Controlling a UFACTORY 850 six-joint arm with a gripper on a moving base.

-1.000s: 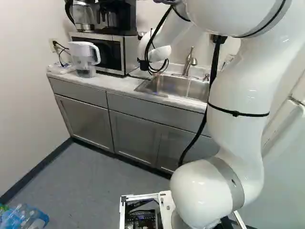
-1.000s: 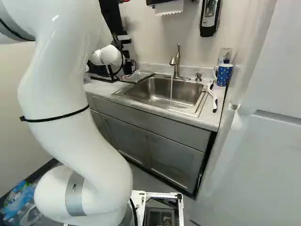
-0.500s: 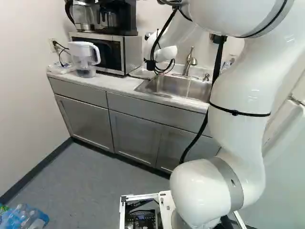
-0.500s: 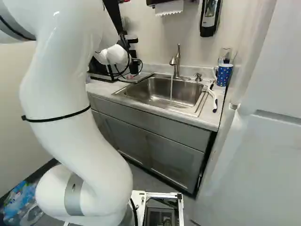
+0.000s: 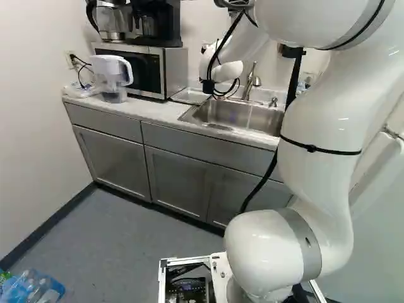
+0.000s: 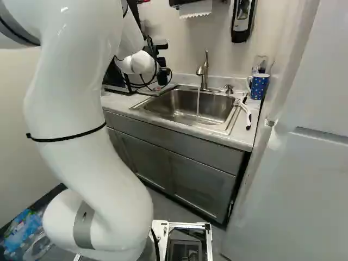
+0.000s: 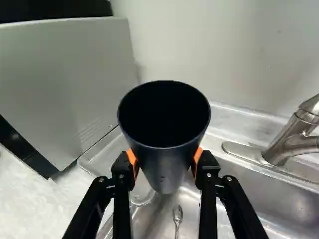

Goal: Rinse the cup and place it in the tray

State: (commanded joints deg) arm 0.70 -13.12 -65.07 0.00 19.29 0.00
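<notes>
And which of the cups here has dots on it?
The blue mug standing beside the sink, at the right of the right base view. Its pale dots set it apart; the dark cup in the tool shows no such pattern.

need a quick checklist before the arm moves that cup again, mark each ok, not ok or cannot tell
1. Cup held from both sides: ok, the gripper has an orange pad on each side.
2. Water running: ok, a stream falls from the faucet.
3. Cup under the stream: not ok, it is off to the faucet's side, by the tray.
4. Sink free of loose items: not ok, a spoon lies in it.
5. Cup rinsed inside: cannot tell, its inside is too dark.
6. Whole tray free for the cup: cannot tell, the cup hides part of it.
</notes>
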